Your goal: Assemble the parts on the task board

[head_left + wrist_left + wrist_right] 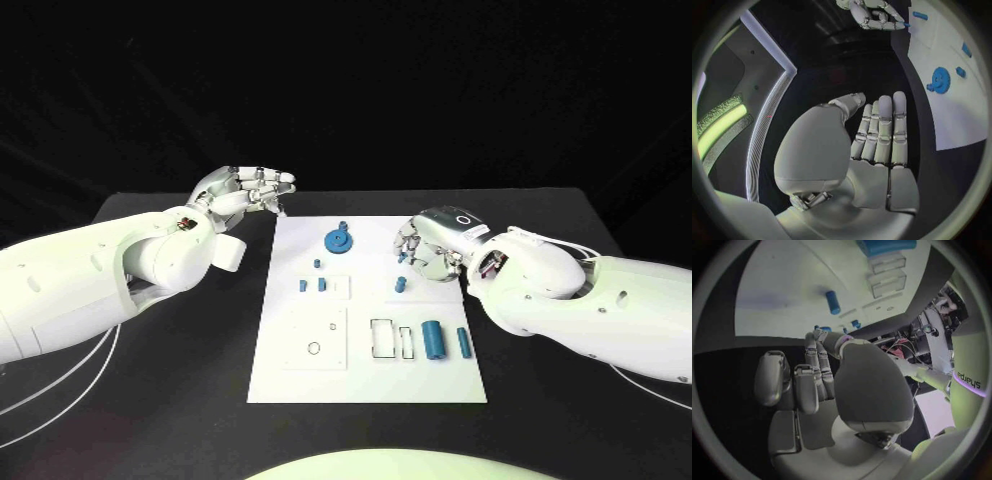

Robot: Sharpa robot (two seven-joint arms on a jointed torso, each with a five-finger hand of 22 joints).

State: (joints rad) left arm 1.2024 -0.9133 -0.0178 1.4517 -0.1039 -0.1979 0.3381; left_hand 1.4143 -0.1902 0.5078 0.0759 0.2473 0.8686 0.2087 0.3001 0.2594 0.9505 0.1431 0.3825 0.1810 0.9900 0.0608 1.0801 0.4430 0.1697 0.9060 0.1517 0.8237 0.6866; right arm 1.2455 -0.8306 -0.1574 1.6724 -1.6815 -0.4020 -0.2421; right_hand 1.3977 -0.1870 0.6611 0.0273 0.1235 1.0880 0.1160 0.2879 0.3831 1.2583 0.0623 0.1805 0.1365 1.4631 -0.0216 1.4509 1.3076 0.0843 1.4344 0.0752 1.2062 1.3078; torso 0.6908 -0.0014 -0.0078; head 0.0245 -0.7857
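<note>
The white rectangular task board [361,380] lies flat in the middle of the black table [173,400], with its long axis running near to far. The small blue plastic parts are spread across it. A round blue gear-shaped part [339,240] sits near the far edge, just left of centre. 2 short blue pegs [312,285] lie below it on the left, and another small blue piece [400,285] lies to the right of them. 2 longer blue cylinders [449,341] lie at the right side of the near half, with their long axes near to far, beside a row of rectangular recesses [382,338].

The right hand [430,248] is over the far right edge of the board. Its fingers are curled together at a small blue piece, and it holds that piece between its fingertips. This hand is clearly the nearer one to the parts. The small piece on the right lies just toward the near side of it, and the gear lies just to its left.

The left hand [248,192] hovers off the far left corner of the board. Its fingers are straight, held side by side, and hold nothing. The gear lies to its right and slightly nearer.
</note>
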